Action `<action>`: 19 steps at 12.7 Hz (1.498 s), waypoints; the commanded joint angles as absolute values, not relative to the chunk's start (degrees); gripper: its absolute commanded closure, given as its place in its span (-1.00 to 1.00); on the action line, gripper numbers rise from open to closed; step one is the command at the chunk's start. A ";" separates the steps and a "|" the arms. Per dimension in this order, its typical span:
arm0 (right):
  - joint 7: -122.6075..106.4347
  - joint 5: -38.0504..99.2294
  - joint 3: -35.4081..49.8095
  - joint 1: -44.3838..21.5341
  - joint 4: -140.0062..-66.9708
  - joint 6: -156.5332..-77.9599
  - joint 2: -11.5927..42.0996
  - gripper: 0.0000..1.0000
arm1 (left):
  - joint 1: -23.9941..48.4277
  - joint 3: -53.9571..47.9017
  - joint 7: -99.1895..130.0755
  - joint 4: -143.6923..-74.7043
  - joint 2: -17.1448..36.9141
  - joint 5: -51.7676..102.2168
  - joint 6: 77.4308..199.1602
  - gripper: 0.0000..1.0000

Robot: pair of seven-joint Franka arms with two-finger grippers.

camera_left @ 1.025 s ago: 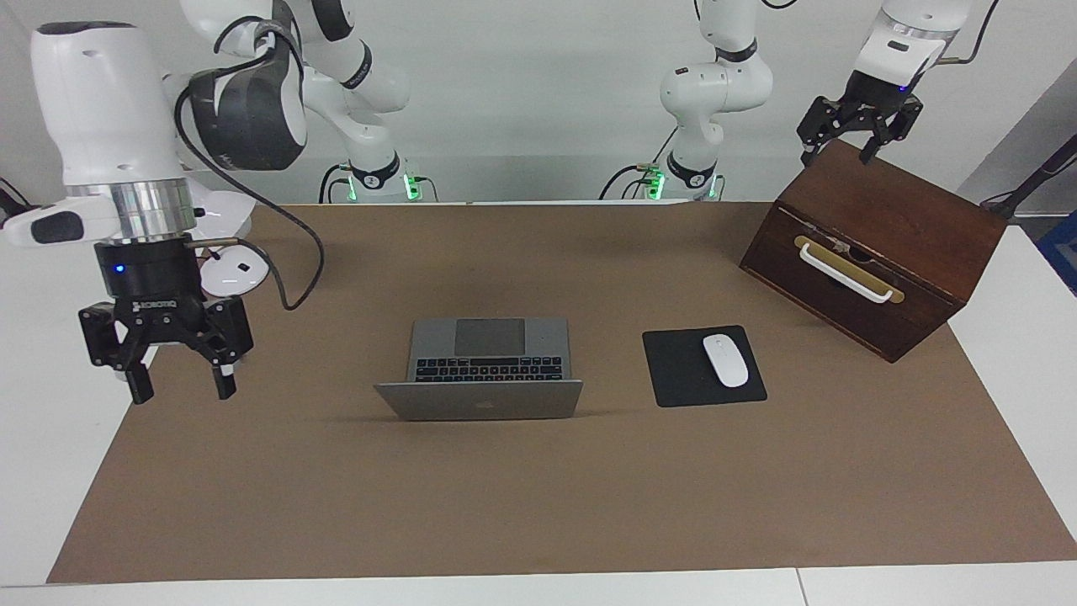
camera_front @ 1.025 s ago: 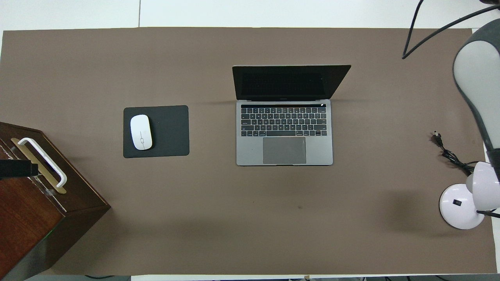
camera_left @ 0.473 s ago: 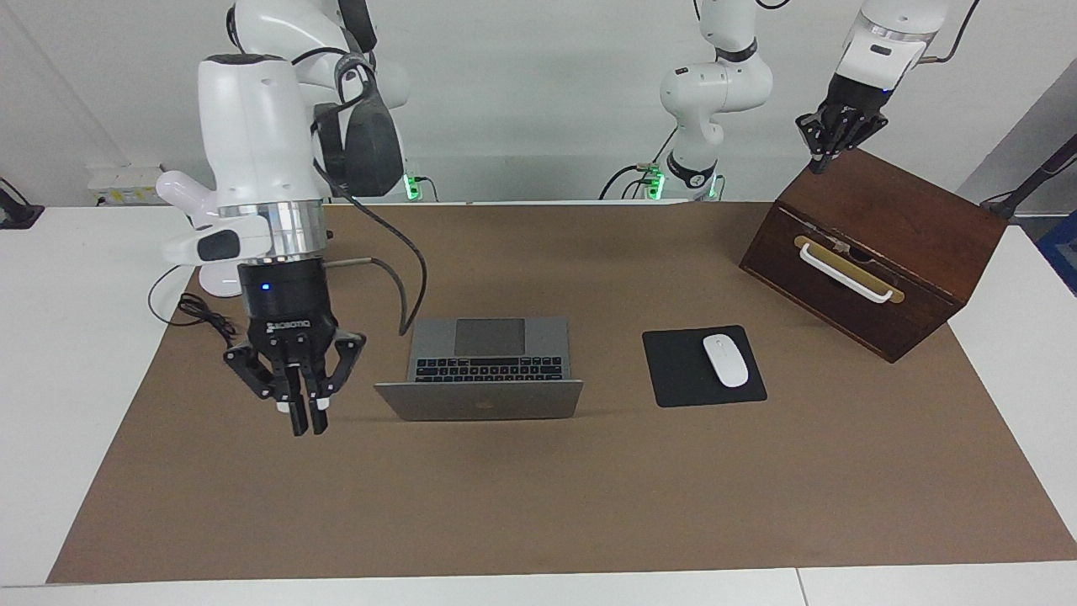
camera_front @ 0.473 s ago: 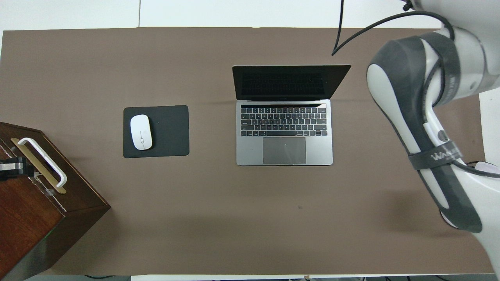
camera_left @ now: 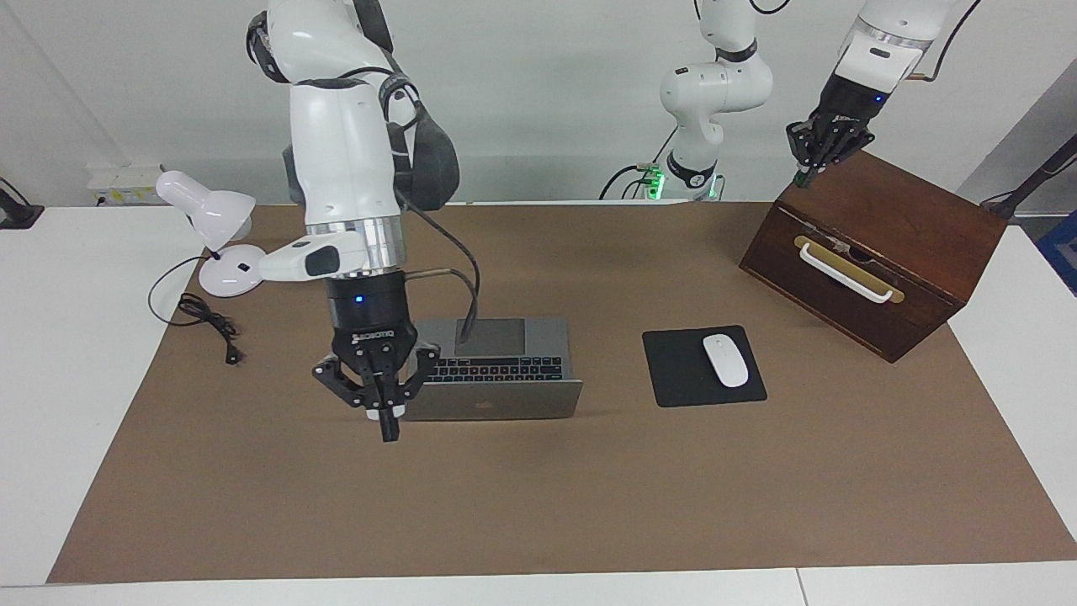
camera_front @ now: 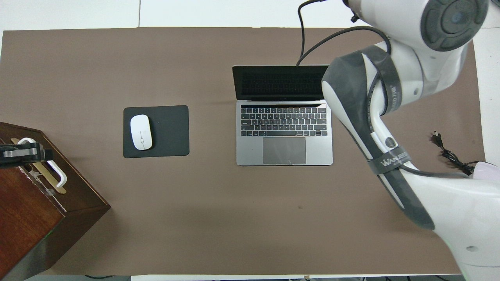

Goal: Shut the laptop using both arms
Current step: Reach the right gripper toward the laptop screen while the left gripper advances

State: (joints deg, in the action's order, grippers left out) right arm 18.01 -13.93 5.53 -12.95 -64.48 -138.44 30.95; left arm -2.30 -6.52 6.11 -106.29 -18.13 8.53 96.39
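Silver-grey metal laptop with black keys and a large grey trackpad stands open in the middle of the brown table mat, its dark screen raised on the side away from the robots and its lid back, marked with a dark apple logo, turned to the facing camera. Beside it, toward the left arm's end of the table, lies a black square mouse pad with a white oval mouse on it. Nearer to the robots at that same end sits a dark wooden box with a white handle on a brass plate.

The right gripper hangs from its white jointed arm, seen in the facing view against the corner of the laptop's lid that faces the right arm's end of the table; its two black fingertips are pressed together, empty, pointing down, while the outer links splay to the sides. Whether it touches the lid's edge cannot be told. In the overhead view the arm's forearm covers that corner of the screen.

The left gripper hovers over the top edge of the wooden box, its fingers clenched together and holding nothing.

A white desk lamp with a round base stands at the right arm's end of the table, its black cord trailing onto the mat.
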 commanded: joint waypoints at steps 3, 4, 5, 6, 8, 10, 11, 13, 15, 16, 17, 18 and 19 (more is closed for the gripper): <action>27.25 -15.82 5.36 -15.91 -61.79 -137.29 33.13 1.00 | 7.53 -6.15 5.71 -114.33 -19.60 9.23 109.83 1.00; 27.16 -15.65 5.71 -15.82 -61.79 -135.46 33.13 1.00 | 9.30 -6.15 5.89 -116.09 -19.60 9.23 112.73 1.00; 26.98 -15.56 5.97 -15.82 -61.79 -133.26 33.13 1.00 | 11.40 -6.15 5.98 -117.84 -19.60 9.23 115.81 1.00; 26.90 -15.30 6.06 -15.82 -61.96 -130.81 33.13 1.00 | 12.82 -6.15 6.41 -119.86 -19.60 9.23 119.41 1.00; 26.63 -13.90 6.15 -15.56 -61.96 -126.06 32.87 1.00 | 15.37 -6.15 6.50 -123.47 -19.60 9.32 125.83 1.00; 26.37 -8.47 6.07 -14.94 -61.96 -121.66 32.61 1.00 | 17.13 -6.15 6.42 -126.55 -19.60 9.32 131.98 1.00; 25.58 -7.22 6.06 -14.85 -61.96 -119.99 32.43 1.00 | 18.36 -6.15 6.42 -127.95 -19.08 9.32 135.23 1.00; 24.87 -7.47 5.98 -14.85 -62.14 -119.18 32.26 1.00 | 20.90 -6.15 6.50 -132.25 -18.46 9.32 143.48 1.00; 23.39 -7.82 5.98 -14.07 -62.05 -120.93 33.21 1.00 | 23.45 -6.15 6.59 -134.91 -15.84 9.23 151.14 1.00; 22.07 -7.74 5.98 -13.28 -61.96 -123.46 34.35 1.00 | 24.77 -6.15 6.59 -135.09 -13.73 9.32 153.78 1.00; 22.15 -7.82 5.89 -13.53 -61.70 -124.79 35.50 1.00 | 25.83 -6.15 6.50 -135.09 -11.27 9.32 157.46 1.00; 22.32 -7.91 5.63 -14.23 -61.18 -125.50 36.46 1.00 | 27.49 -6.07 6.59 -135.17 -8.55 9.32 160.89 1.00; 22.50 -7.91 5.63 -14.93 -59.87 -125.16 37.26 1.00 | 28.81 -6.06 6.68 -135.18 -5.74 9.32 164.32 1.00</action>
State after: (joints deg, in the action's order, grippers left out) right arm 23.46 -8.43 5.42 -14.17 -63.02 -124.56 34.66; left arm 25.83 -6.97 6.57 -135.20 -10.55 8.60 158.17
